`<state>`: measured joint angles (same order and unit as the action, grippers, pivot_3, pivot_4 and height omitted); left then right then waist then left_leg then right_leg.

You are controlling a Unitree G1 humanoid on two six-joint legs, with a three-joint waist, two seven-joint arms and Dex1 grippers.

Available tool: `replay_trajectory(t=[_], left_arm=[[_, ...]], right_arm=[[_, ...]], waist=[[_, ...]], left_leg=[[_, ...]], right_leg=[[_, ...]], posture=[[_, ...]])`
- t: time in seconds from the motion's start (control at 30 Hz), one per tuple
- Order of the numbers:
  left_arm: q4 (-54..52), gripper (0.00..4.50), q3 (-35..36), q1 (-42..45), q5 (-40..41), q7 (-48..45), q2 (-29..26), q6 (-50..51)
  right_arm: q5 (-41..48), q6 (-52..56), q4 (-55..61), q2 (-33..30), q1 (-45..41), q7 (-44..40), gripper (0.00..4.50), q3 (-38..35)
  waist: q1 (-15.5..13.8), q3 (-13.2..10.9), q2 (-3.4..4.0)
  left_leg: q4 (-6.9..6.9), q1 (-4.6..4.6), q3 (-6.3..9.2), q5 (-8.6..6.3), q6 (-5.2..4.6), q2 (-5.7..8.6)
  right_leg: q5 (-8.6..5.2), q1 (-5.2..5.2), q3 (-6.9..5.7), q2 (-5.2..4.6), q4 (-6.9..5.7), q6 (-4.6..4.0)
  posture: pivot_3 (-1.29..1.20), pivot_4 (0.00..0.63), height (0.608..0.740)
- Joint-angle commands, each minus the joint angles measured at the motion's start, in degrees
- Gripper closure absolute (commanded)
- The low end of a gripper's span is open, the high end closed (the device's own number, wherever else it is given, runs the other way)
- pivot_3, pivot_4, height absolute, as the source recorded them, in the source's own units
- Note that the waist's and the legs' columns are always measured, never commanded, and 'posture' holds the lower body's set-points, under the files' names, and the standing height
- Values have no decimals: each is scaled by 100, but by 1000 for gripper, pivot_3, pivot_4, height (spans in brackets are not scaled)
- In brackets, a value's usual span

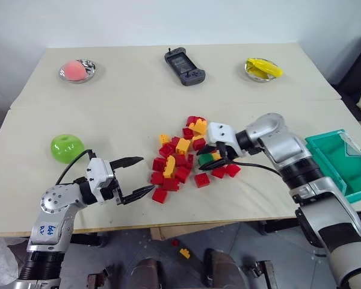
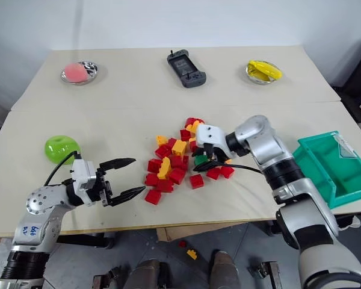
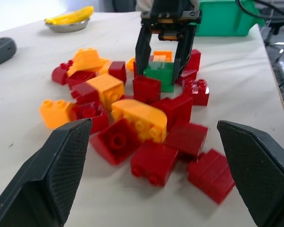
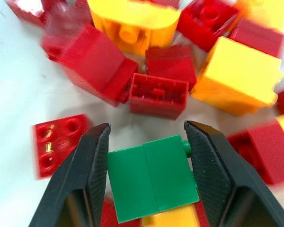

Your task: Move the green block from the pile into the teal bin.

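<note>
Right claw (image 4: 146, 156) angled down, fingers seemingly pinching green block (image 4: 152, 176).

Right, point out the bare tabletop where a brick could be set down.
Free: the strip between the pile and the teal bin, and the stretch between the pile and the game controller. Crowded: the pile itself, where the right hand straddles the green block.
</note>
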<state>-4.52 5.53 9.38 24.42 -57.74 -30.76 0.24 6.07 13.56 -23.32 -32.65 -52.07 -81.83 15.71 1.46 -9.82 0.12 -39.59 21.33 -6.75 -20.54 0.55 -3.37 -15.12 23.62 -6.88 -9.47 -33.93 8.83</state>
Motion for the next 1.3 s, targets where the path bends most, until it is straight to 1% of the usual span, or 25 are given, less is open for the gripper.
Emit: replay_trajectory(t=[0.03, 0.07, 0.1, 0.13, 0.17, 0.2, 0.23, 0.3, 0.33, 0.4, 0.5, 0.57, 0.63, 0.7, 0.77, 0.87, 0.93, 1.0, 1.13, 1.2, 1.3], left_arm=[[-138, 0, -197, 195, 143, -51, 192, 22], [-130, 0, -280, 287, 157, -47, 286, 59], [-52, 0, -428, 462, 149, -52, 442, 74], [32, 0, -555, 626, 150, -61, 595, 98], [94, 0, -633, 737, 145, -71, 701, 112], [124, 0, -686, 803, 153, -84, 791, 125], [313, 0, -819, 1014, 120, -118, 984, 107], [592, 0, -994, 1310, 58, -174, 1257, 58], [682, 0, -1038, 1396, 33, -194, 1338, 33], [962, 0, -1114, 1657, 6, -235, 1548, -25], [1316, 0, -1203, 1967, -65, -301, 1753, -144], [1427, 0, -1221, 2057, -82, -344, 1805, -193], [1473, 0, -1236, 2074, -102, -364, 1813, -225], [1431, 0, -1214, 2003, -100, -355, 1760, -199], [1305, 0, -1186, 1876, -94, -347, 1679, -176], [1070, 0, -1098, 1672, -80, -252, 1520, -121], [876, 0, -986, 1515, -59, -146, 1368, -60], [723, 0, -861, 1368, -53, -48, 1202, -5], [489, 0, -456, 1013, -184, 353, 802, -3], [332, 0, -146, 718, -252, 725, 636, 53], [97, 0, 147, 284, -333, 1153, 525, 106]], right_arm=[[862, 309, 949, -498, 290, 85, 2391, -1127], [1060, 603, 1197, -697, 483, 222, 2391, -1453], [1272, 915, 1439, -965, 782, 474, 2391, -2008], [1436, 1135, 1651, -1219, 1091, 688, 2391, -2517], [1560, 1284, 1813, -1391, 1314, 849, 2391, -2854], [1652, 1224, 1979, -1501, 1557, 964, 2391, -3186], [1600, 1129, 2047, -1671, 1885, 1264, 2391, -3785], [1445, 1111, 2147, -1907, 2407, 1894, 2391, -4647], [1372, 1170, 2184, -1980, 2590, 2168, 2391, -4899], [1093, 995, 2008, -2229, 3227, 2452, 2391, -5490], [831, 822, 1490, -2417, 3841, 2919, 2391, -5991], [750, 631, 1254, -2449, 4130, 3039, 2391, -6040], [747, 655, 1118, -2431, 4313, 3161, 2391, -5995], [843, 765, 952, -2355, 4277, 3282, 2391, -5871], [892, 717, 733, -2285, 4174, 3403, 1658, -5758], [947, 533, 499, -2287, 4008, 3393, 747, -5547], [948, 252, 379, -2301, 3836, 3363, 35, -5368], [1064, 49, 374, -2276, 3669, 3171, 10, -5165], [1888, 71, 1189, -1950, 3466, 2104, 10, -4603], [2087, 85, 1753, -1695, 3462, 1720, 10, -4029], [2155, -22, 2217, -1317, 3438, 1491, 10, -3396]], waist=[[5, -1, 0], [7, 0, 0], [-5, 0, 0], [-58, 0, -2], [-102, -1, -2], [-129, -1, -2], [-142, -1, -3], [-210, -1, -2], [-216, -1, -2], [-257, -1, -4], [-271, -1, -4], [-259, -1, -4], [-205, 1, 0], [-154, 2, 2], [-117, 2, 2], [-122, 2, 2], [-125, 2, 3], [-126, 2, 3], [-127, 2, 3], [-125, 2, 3], [-126, 1, 2]], left_leg=[[0, 0, 0, 0, 0, 0], [-1, 0, -1, 0, 0, 0], [0, -1, -1, 0, 0, 0], [2, -2, 0, 0, 0, 0], [0, -1, 1, -1, 0, -1], [-3, -1, -1, -2, -2, 0], [-4, -1, -3, -3, -2, 1], [-9, -2, -3, -3, -3, 1], [-11, -2, -6, -3, -3, 1], [-13, -2, -9, -3, -3, 1], [-12, -4, -9, -3, -4, 1], [-13, -7, -13, -4, -5, 1], [-12, -9, -16, -4, -5, 1], [-9, -10, -15, -4, -5, 0], [-10, -12, -14, -4, -5, 0], [-11, -12, -14, -4, -5, 0], [-12, -11, -13, -4, -5, 0], [-14, -10, -12, -4, -5, 0], [-15, -11, -8, -4, -5, -2], [-15, -11, -7, -4, -5, -2], [-15, -9, -6, -4, -5, -3]], right_leg=[[0, 0, 0, 0, 1, 0], [0, 0, 1, 0, 1, 0], [0, 0, 1, 0, 1, 0], [0, -1, 0, 0, 1, 0], [0, -3, -2, 0, 4, 0], [1, -4, 0, 0, 6, 1], [2, -4, 2, 0, 6, 3], [2, -7, 1, 0, 7, 3], [3, -7, 3, 0, 7, 5], [3, -6, 4, 0, 7, 5], [3, -8, 5, 0, 9, 5], [4, -11, 7, 0, 11, 6], [4, -11, 10, 0, 12, 6], [4, -10, 11, 0, 10, 6], [4, -11, 11, 0, 9, 6], [4, -11, 12, 0, 9, 6], [4, -11, 13, 0, 8, 7], [4, -11, 14, 0, 9, 7], [4, -12, 12, 0, 7, 7], [4, -12, 11, 0, 6, 7], [4, -11, 10, 0, 6, 7]], posture=[[0, 150, 740], [0, 150, 740], [0, 150, 740], [0, 150, 740], [0, 150, 740], [0, 150, 740], [0, 150, 740], [0, 150, 740], [0, 150, 740], [0, 150, 740], [0, 150, 740], [0, 150, 740], [0, 150, 740], [0, 150, 740], [0, 150, 740], [0, 150, 740], [0, 150, 740], [0, 150, 740], [0, 150, 740], [0, 150, 740], [0, 150, 740]])
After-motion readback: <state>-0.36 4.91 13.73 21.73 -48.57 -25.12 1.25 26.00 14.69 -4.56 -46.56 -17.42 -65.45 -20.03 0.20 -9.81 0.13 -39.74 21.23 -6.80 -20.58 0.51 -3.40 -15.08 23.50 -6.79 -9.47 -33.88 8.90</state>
